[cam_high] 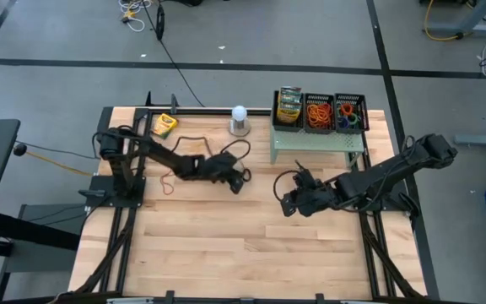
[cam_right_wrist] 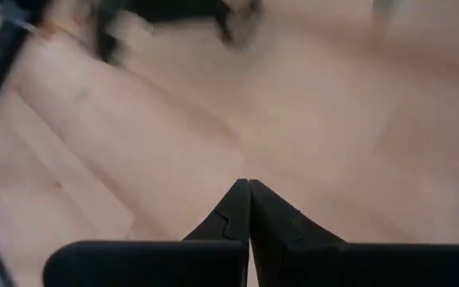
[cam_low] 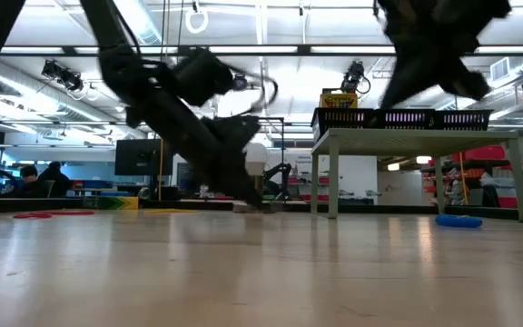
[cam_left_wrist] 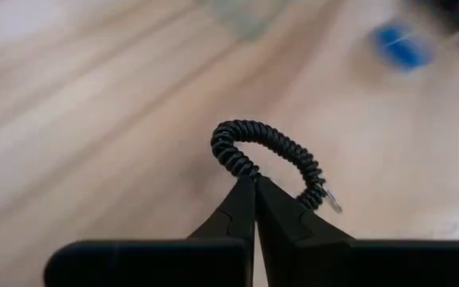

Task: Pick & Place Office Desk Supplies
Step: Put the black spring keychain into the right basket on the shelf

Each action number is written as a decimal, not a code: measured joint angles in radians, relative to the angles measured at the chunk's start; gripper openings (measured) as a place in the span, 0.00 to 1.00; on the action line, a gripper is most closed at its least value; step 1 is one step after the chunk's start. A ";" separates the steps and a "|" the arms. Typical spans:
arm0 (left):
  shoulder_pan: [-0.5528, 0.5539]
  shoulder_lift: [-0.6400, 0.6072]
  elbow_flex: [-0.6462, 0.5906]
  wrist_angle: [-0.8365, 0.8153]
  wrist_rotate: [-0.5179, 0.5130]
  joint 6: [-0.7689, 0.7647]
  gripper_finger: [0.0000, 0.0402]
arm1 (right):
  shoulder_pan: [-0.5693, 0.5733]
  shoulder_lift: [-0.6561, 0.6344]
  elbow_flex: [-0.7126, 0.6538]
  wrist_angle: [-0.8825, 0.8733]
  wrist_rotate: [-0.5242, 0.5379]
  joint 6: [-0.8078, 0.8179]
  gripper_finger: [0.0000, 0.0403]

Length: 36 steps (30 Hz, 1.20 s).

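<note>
My left gripper is near the table's middle, low over the wood, shut on a black coiled band. My right gripper hangs above the table to its right, shut with nothing in it. Three black mesh baskets stand in a row on a pale green riser at the far right. One holds a crayon box, the others coloured rubber bands. A second crayon box lies flat at the far left. A blue band lies on the table. My left gripper pinches the black coiled band between its two fingertips, at one side of the loop. The fingers slant down toward the table. The rest of the loop arcs out past the fingertips and comes back beside one finger. Whether the band rests on the table, I cannot tell.
A white ball on a metal base stands at the far edge beside the riser. A thin red loop lies near the left arm's base. Dark cables run along both arms. Bare wood spreads across the near half of the table.
</note>
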 joint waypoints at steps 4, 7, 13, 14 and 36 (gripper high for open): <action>-0.091 -0.001 -0.049 0.193 -0.028 -0.003 0.01 | -0.019 0.003 -0.173 0.290 -0.116 0.161 0.02; -0.155 -0.001 -0.039 0.229 -0.080 0.042 0.01 | -0.024 0.003 -0.299 0.607 -0.071 0.233 0.05; -0.219 0.008 -0.011 0.245 -0.107 0.053 0.00 | -0.074 0.008 -0.372 0.798 0.037 0.234 0.18; -0.225 0.008 -0.005 0.245 -0.108 0.061 0.00 | -0.086 0.014 -0.372 0.803 0.035 0.231 0.21; -0.234 0.008 0.032 0.189 -0.087 0.107 0.00 | -0.158 0.323 -0.243 0.695 -0.212 0.099 0.43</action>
